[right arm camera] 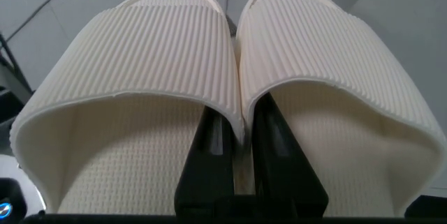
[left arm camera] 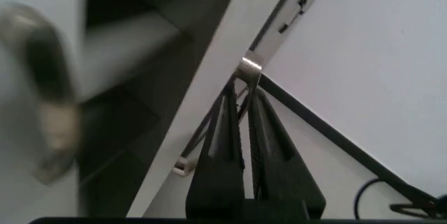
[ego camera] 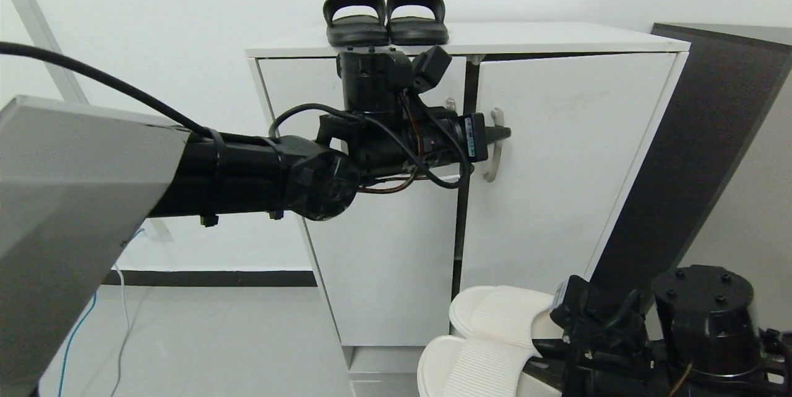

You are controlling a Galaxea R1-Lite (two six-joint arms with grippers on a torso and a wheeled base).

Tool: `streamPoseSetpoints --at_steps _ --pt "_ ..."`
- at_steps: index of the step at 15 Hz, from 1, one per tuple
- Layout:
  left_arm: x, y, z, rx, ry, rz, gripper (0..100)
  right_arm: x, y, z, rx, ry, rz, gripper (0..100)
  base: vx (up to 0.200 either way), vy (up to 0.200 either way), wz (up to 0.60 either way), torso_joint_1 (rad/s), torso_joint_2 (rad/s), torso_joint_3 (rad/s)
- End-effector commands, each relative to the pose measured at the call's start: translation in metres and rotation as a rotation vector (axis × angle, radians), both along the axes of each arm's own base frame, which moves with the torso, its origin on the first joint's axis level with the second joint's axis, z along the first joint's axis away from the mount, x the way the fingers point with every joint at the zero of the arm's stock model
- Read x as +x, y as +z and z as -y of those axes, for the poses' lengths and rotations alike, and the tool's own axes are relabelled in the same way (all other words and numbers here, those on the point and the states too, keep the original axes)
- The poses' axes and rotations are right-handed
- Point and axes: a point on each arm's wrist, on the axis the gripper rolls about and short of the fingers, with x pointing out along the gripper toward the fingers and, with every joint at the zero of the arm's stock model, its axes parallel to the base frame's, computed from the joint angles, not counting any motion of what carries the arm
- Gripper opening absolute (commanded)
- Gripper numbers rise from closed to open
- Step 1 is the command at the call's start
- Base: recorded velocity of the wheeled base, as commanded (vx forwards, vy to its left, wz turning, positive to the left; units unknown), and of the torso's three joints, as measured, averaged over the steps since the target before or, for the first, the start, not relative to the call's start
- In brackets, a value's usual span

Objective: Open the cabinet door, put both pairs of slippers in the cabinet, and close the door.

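A white two-door cabinet (ego camera: 557, 199) stands ahead, with a dark gap between its doors. A pair of black slippers (ego camera: 387, 20) rests on its top. My left gripper (ego camera: 504, 133) is at handle height by the door gap. In the left wrist view its fingers (left arm camera: 227, 130) pinch the end of a metal door handle (left arm camera: 250, 67), with the dark cabinet inside beside it. Low on the right, my right gripper (ego camera: 554, 338) is shut on a pair of white ribbed slippers (ego camera: 489, 335), pinching their two inner straps (right arm camera: 230, 77) together.
A dark panel (ego camera: 699, 156) leans along the cabinet's right side. A second metal handle (left arm camera: 42, 112) shows close to the left wrist camera. Pale floor (ego camera: 216, 341) with thin cables lies left of the cabinet, below a black skirting strip.
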Motion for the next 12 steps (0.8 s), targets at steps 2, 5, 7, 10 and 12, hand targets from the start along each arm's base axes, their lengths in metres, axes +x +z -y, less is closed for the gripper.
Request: streamPoseSetpoints --at_steps 2,5,7,10,12 --pt "-0.019 0.011 -0.011 -0.004 -0.005 0.007 0 -0.006 -0.001 0.000 0.000 0.026 -0.002 0 0.000 0.000 0.00 0.000 0.00 0.000" --pt "-0.036 0.011 -0.020 0.012 -0.010 0.007 0 -0.007 0.000 0.000 0.001 0.028 0.001 0 0.000 0.000 0.00 0.000 0.00 0.000" --pt "-0.046 0.014 -0.027 0.014 -0.010 0.005 0 -0.007 0.000 0.000 0.000 0.029 0.000 0 0.000 0.000 0.00 0.000 0.00 0.000" --pt "-0.058 0.024 -0.043 -0.003 -0.001 0.003 0 -0.007 0.000 0.000 -0.001 0.031 0.002 0 0.000 0.000 0.00 0.000 0.00 0.000" --pt "-0.052 0.026 -0.049 -0.029 0.018 0.025 0 -0.007 0.000 0.000 -0.002 0.031 0.002 0 0.000 0.000 0.00 0.000 0.00 0.000"
